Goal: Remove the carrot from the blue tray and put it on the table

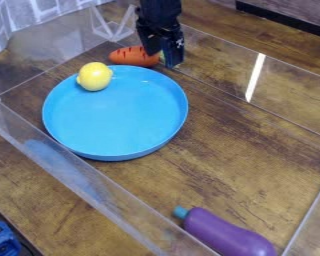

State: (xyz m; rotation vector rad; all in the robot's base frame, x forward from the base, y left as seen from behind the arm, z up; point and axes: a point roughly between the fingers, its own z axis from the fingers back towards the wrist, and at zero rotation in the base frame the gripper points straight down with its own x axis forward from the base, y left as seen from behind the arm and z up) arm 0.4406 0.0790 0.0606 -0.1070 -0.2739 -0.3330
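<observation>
Carrot [132,56] already out of blue tray [116,117], lying on table [227,130] beyond tray's far rim, right below gripper [160,62]. Gripper jaws spread wide, apparently holding nothing; whether fingers touch carrot, cannot tell. Yellow ball [95,76] in tray, nearer camera than gripper. Task looks essentially done: removal and placing both complete. Left, by judgement: only lifting gripper away without nudging carrot.
</observation>
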